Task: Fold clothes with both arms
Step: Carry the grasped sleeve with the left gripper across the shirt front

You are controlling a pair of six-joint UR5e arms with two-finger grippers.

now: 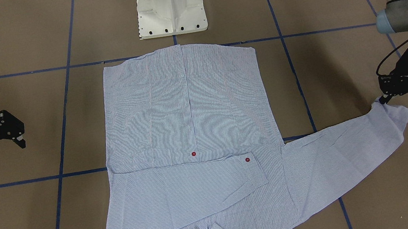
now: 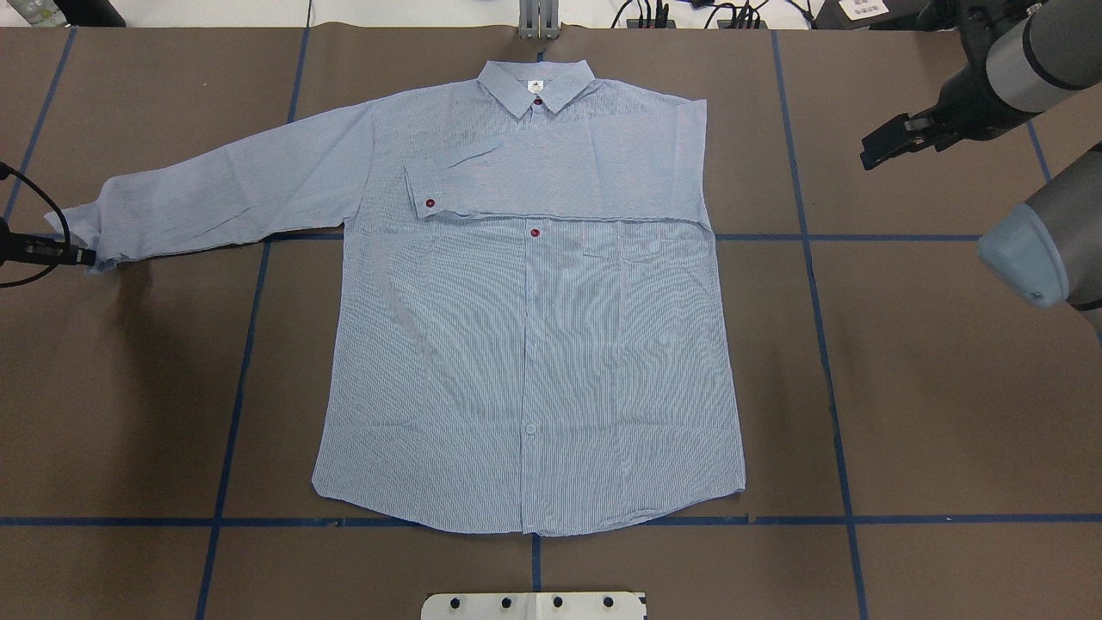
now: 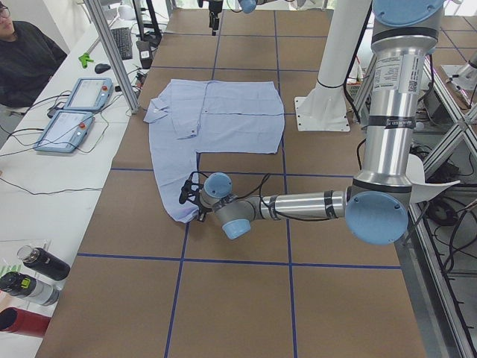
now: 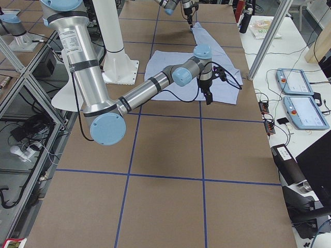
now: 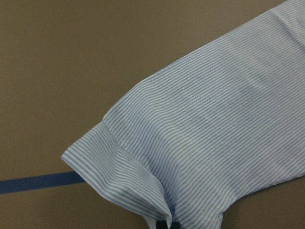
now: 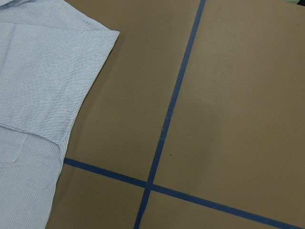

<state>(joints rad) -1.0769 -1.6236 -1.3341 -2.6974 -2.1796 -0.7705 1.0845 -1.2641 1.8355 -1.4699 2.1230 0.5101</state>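
- while the black left gripper [image 1: 383,99] clamps the cuff [image 1: 397,112], the sleeve [image 2: 232,189] of the striped light blue cotton shirt [image 2: 534,362] runs lengthwise toward the chest.
- the black right gripper [image 2: 878,152], jaws apart, hangs far off.

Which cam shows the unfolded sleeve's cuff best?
Left wrist: the cuff fills the frame, with stripes and seam sharp. Front-facing and overhead show it small, at the left gripper. In both side views it is tiny. The right wrist view misses it.
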